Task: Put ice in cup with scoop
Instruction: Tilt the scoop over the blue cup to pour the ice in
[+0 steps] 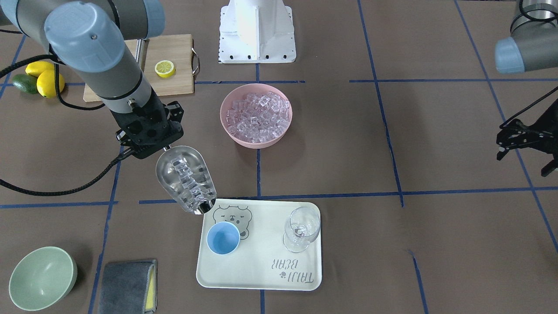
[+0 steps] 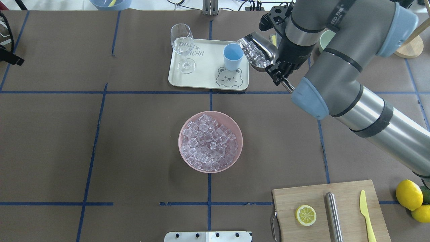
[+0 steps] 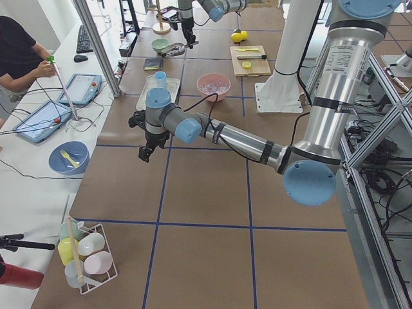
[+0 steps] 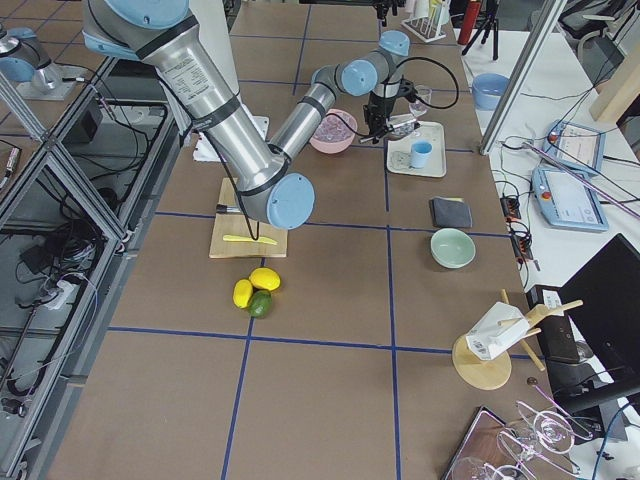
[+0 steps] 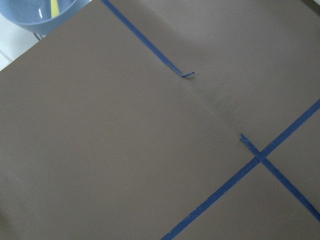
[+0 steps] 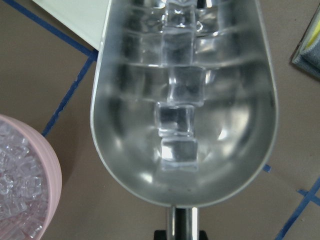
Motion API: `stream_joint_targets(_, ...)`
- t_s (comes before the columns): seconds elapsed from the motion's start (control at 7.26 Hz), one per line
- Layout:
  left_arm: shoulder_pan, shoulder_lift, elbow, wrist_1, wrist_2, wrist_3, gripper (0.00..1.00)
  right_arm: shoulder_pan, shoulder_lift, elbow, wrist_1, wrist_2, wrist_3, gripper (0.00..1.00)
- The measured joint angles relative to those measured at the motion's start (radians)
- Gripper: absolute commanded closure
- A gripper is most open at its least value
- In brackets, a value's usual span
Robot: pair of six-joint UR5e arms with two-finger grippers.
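I'm reading a word ending in "CHI" off the tray [image 1: 257, 272], printed next to a small paw mark, upside down in the front-facing view. Overhead, the wine glass [image 2: 183, 43] is covering the first word and only letters ending in "CHI" are showing. My right arm [image 2: 322, 20] is carrying a label, "EED" legible, the rest unreadable.

From this side you see the near arm [image 4: 225, 115] reach across the table to the tray [image 4: 435, 166]. Its right gripper [image 4: 383, 122] grips the scoop [image 4: 400, 126], held over the tray's edge near the cup [image 4: 421, 154]. The forearm partly hides the pink bowl [image 4: 335, 148] of ice [image 4: 338, 128]. Lower in the view lie a cutting board [image 4: 245, 240], two lemons [image 4: 264, 279] and a green bowl [image 4: 452, 247].
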State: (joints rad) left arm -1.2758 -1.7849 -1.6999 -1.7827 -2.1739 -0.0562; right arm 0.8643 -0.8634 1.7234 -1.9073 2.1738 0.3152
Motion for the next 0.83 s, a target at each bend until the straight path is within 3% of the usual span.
stream_joint_targets(0.55, -0.06, -0.014, -0.017, 0.047, 0.002, 0.002, 0.0, -0.027, 0.059, -0.13, -0.032, -0.004, 0.01, 1.0)
stream_joint_targets(0.83, -0.06, -0.014, -0.017, 0.048, 0.003, 0.005, 0.0, -0.039, 0.149, -0.197, -0.128, 0.001, 0.029, 1.0)
